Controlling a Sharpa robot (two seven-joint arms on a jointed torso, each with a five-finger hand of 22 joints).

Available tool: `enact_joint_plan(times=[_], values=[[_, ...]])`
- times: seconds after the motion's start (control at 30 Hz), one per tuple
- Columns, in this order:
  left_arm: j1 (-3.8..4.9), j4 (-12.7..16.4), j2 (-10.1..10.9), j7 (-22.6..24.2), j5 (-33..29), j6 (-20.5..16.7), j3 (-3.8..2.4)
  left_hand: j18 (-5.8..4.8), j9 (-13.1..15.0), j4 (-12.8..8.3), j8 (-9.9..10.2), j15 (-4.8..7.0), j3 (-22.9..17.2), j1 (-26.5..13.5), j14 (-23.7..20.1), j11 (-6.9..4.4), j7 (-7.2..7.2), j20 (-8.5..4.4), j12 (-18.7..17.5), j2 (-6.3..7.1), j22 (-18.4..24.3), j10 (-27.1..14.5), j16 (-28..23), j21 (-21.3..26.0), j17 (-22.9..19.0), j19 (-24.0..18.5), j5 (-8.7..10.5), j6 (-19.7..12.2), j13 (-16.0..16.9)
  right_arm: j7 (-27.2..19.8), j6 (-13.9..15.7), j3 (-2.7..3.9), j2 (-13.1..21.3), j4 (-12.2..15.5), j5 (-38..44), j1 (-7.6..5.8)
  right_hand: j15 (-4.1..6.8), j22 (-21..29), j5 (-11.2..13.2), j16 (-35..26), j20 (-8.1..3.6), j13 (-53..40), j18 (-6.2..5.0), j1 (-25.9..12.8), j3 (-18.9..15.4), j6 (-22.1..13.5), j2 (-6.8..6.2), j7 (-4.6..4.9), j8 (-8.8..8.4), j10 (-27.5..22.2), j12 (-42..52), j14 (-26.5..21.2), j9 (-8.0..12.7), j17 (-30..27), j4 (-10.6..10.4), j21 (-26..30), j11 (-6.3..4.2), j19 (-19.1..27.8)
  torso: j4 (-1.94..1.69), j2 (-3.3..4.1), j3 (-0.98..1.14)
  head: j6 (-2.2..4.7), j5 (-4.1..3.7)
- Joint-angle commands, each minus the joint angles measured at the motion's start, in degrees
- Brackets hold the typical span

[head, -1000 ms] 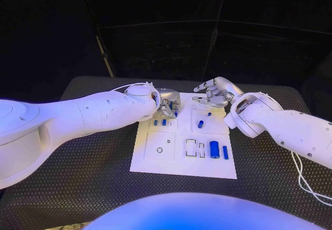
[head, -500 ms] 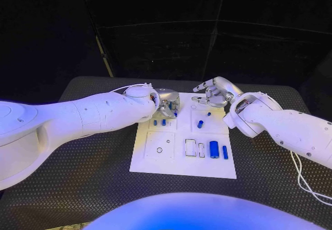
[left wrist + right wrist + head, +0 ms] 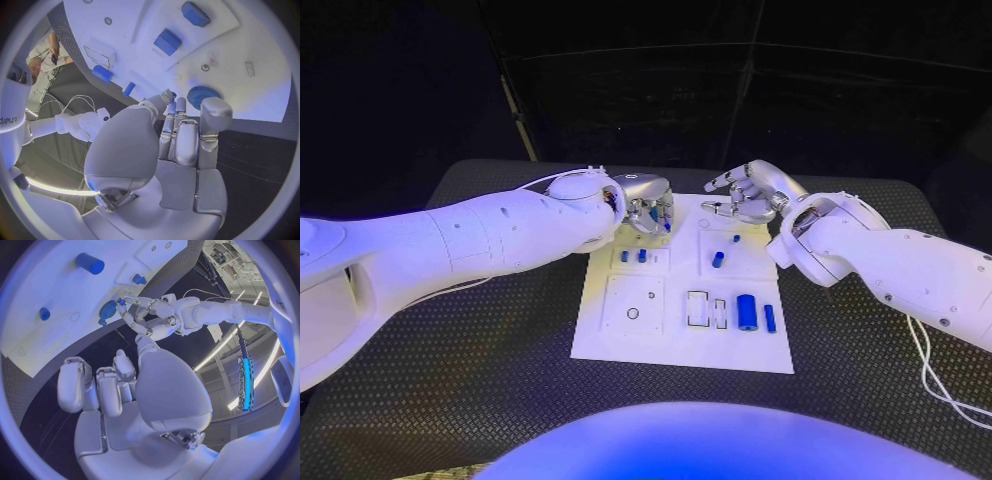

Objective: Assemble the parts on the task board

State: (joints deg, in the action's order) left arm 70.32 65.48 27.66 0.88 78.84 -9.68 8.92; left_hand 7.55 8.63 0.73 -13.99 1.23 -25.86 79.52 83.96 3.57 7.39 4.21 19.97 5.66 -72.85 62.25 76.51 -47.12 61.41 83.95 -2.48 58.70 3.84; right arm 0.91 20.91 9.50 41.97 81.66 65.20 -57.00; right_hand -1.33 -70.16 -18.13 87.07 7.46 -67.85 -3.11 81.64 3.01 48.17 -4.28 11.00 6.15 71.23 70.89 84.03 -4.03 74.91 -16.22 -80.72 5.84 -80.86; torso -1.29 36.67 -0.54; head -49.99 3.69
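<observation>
The white task board [image 3: 678, 345] lies mid-table. My left hand [image 3: 643, 207] is over its far left corner. Its fingertips [image 3: 177, 106] close round a small blue piece, and the right wrist view shows a blue disc [image 3: 107, 309] on the board beside the left hand's fingers [image 3: 127, 315]. My right hand [image 3: 750, 195] hovers by the far right corner with its fingers [image 3: 78, 385] apart and nothing in them. Two small blue blocks [image 3: 633, 256] sit side by side near the left hand. A blue peg [image 3: 718, 259] and a large blue cylinder [image 3: 747, 312] lie further right.
A thin blue pin [image 3: 770, 318] lies beside the large cylinder. A small blue piece [image 3: 736, 238] sits near the right hand. Empty outlined slots [image 3: 698, 308] and a ring mark [image 3: 633, 313] are on the near half of the board. Black textured table [image 3: 473, 400] surrounds it.
My left hand has drawn back toward the board's far edge, and the blue bit at its fingertips went with it. The right hand has stayed put.
</observation>
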Motion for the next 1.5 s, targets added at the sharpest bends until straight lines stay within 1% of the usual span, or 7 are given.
enact_joint_plan(times=[0.03,0.23,0.33,0.43,0.6,1.07,1.5], values=[[0.09,1.09,0.93,0.11,-1.33,-1.2,-0.27,-0.85,-0.04,0.14,0.23,0.18,-0.36,-0.23,1.13,-0.02,-0.1,-0.26,-0.33,-0.36,-0.07,0.26,0.05,-0.34,-0.1,0.95,-0.26,0.38,-0.06,-0.41,0.56,0.02,-0.02,-0.08,-0.17,-0.09,-0.09,-0.05,-0.23,-0.31,-0.06,-0.05,-0.92,-0.36,0.01,-0.27,0.29,-0.14,0.33,-0.15,-0.18,4.0,0.01,9.96,0.03,0.15,-0.02,0.48,-0.02,0.02,0.03,-0.01,0.08],[0.09,2.27,3.14,-1.0,-2.03,0.36,-0.46,-0.9,-0.11,0.16,0.37,0.14,-0.41,-0.4,1.12,0.02,-0.08,-0.24,-0.56,-0.28,-0.19,0.34,0.05,-0.58,-0.15,0.97,-0.25,0.45,-0.07,-0.43,0.53,0.02,0.0,-0.25,-0.18,-0.08,-0.09,-0.05,-0.23,-0.31,-0.06,-0.05,-0.92,-0.36,0.01,-0.27,0.29,-0.14,0.33,-0.15,-0.18,4.0,0.01,9.96,0.03,0.15,-0.02,0.48,0.08,0.05,0.0,0.09,0.15],[0.09,2.8,4.48,-1.55,-2.38,1.14,-0.48,-0.92,-0.13,0.17,0.39,0.14,-0.41,-0.42,1.12,0.02,-0.08,-0.24,-0.6,-0.27,-0.24,0.36,0.04,-0.7,-0.16,0.98,-0.26,0.47,-0.07,-0.43,0.52,0.02,0.09,-0.29,-0.19,-0.08,-0.09,-0.05,-0.23,-0.31,-0.06,-0.05,-0.92,-0.36,0.01,-0.27,0.29,-0.14,0.33,-0.15,-0.18,4.0,0.01,9.96,0.03,0.15,-0.02,0.48,-0.02,0.03,-0.01,0.09,0.01],[0.08,3.23,5.6,-1.93,-2.53,1.72,-0.48,-0.92,-0.15,0.17,0.42,0.13,-0.42,-0.48,1.11,0.02,-0.08,-0.24,-0.66,-0.24,-0.24,0.42,0.03,-0.68,-0.21,0.97,-0.25,0.52,-0.07,-0.44,0.5,0.02,0.11,-0.32,-0.2,-0.08,-0.09,-0.05,-0.23,-0.31,-0.06,-0.05,-0.92,-0.36,0.01,-0.27,0.29,-0.14,0.33,-0.15,-0.18,4.0,0.01,9.96,0.03,0.15,-0.02,0.48,0.03,0.08,-0.01,0.14,0.1],[0.07,3.59,6.71,-2.3,-2.62,2.31,-0.48,-0.92,-0.16,0.18,0.44,0.12,-0.42,-0.53,1.1,0.02,-0.08,-0.24,-0.72,-0.21,-0.24,0.47,0.02,-0.66,-0.25,0.97,-0.25,0.56,-0.07,-0.48,0.46,0.02,0.07,-0.37,-0.2,-0.07,-0.08,-0.02,-0.33,-0.32,-0.07,-0.07,-0.92,-0.41,0.0,-0.22,0.29,-0.16,0.4,-0.06,-0.1,3.99,0.0,9.96,0.0,0.19,-0.04,0.49,0.12,0.1,-0.01,0.16,0.29],[0.03,3.13,7.16,-3.21,-2.66,4.61,-0.46,-0.98,-0.25,0.23,0.58,0.1,-0.41,-0.77,1.09,0.04,-0.06,-0.23,-0.97,-0.08,-0.41,0.64,0.02,-0.99,-0.31,0.98,-0.24,0.71,-0.07,-0.46,0.38,0.02,0.08,-0.41,-0.24,-0.07,-0.08,-0.02,-0.33,-0.32,-0.07,-0.07,-0.92,-0.41,0.0,-0.22,0.29,-0.16,0.4,-0.06,-0.1,3.99,0.0,9.96,0.0,0.19,-0.04,0.49,0.11,0.14,0.05,0.02,0.28],[-0.08,2.64,6.5,-3.06,-2.66,5.27,-0.45,-0.99,-0.29,0.26,0.64,0.1,-0.4,-0.87,1.07,0.04,-0.07,-0.22,-1.08,-0.05,-0.47,0.72,-0.01,-1.09,-0.39,0.98,-0.24,0.76,-0.06,-0.44,0.34,0.02,0.08,-0.39,-0.26,-0.07,-0.08,-0.02,-0.33,-0.32,-0.07,-0.07,-0.92,-0.41,0.0,-0.22,0.29,-0.16,0.4,-0.06,-0.1,3.99,0.0,9.96,0.0,0.19,-0.04,0.49,0.14,0.1,0.03,-0.01,0.29]])
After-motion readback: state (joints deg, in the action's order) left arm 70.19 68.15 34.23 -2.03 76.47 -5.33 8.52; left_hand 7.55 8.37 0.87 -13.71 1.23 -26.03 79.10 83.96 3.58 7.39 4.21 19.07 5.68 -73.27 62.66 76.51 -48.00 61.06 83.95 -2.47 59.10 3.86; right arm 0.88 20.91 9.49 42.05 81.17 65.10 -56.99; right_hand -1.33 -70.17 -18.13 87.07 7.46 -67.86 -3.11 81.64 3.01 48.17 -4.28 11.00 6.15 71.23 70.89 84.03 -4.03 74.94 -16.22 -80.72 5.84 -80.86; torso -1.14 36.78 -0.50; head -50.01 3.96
